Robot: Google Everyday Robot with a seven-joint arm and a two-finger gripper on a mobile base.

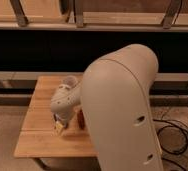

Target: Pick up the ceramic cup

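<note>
My gripper [59, 122] hangs low over the middle of the table [35, 141], pointing down, tucked under the wrist. Can't tell if it's wide or narrow, or if it holds anything. Just below it is a small yellow item [60, 129], touching or nearly so. A red item [81, 118] sits just right of it, half hidden by the arm [119, 105]. The pale rounded shape just beyond the wrist, toward the far edge, looks like the cup [70, 81], though it blends with the arm casing, so I'm not sure. Cables [179, 135] lie on the floor to the right. Step, as I judge it: approach, with no grasp on the cup yet. Next I'd need to shift the gripper farther, line it up over the cup rim, then descend and close without clipping the yellow or red items.
</note>
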